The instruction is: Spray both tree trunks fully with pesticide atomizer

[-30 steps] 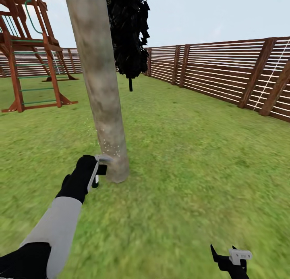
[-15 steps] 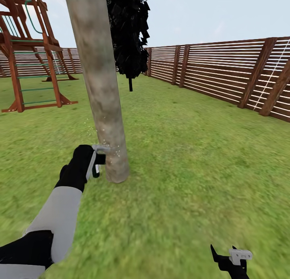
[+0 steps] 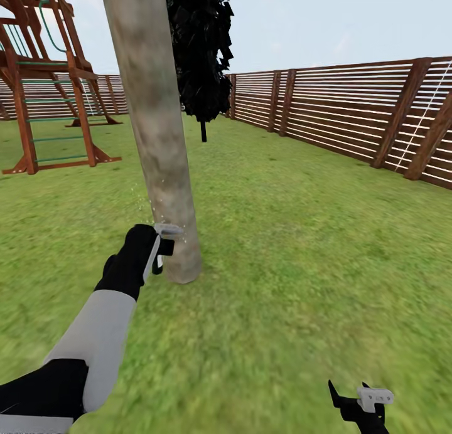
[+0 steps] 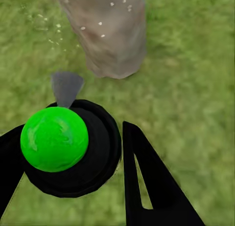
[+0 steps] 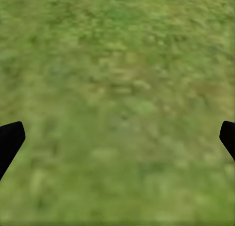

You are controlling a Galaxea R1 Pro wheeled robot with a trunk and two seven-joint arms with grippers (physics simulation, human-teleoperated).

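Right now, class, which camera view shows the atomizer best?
The left wrist view: the atomizer with its green top sits between the left hand's fingers, nozzle toward the trunk. The head view shows just a sliver of it.

Rough mottled bark on the tree trunk [image 3: 160, 145] (matt), slatted wooden fence [image 3: 351, 114] behind.

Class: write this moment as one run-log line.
left end effector: shut on pesticide atomizer, nozzle at tree trunk base | droplets on bark | right end effector: open, empty, over lawn
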